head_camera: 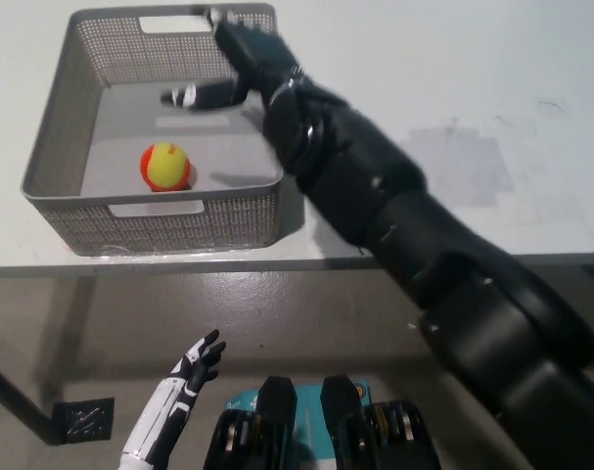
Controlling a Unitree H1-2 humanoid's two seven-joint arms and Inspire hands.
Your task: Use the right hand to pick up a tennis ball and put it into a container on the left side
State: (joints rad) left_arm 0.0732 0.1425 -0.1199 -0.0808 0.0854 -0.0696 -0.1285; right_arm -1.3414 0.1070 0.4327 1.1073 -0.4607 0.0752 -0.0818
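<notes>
An orange and yellow tennis ball [165, 165] lies on the floor of the grey mesh basket [52, 127] at the table's left. My black right hand [233, 61] hovers open above the basket's far right part, fingers spread, holding nothing and well apart from the ball. My white left hand [184, 384] rests low at the lower left, below the table's edge, fingers apart and empty.
The white table [424, 78] stretches to the right of the basket, with a grey patch [453, 166] on it. Its front edge runs across the middle of the view. A small dark square [81, 419] lies on the floor below.
</notes>
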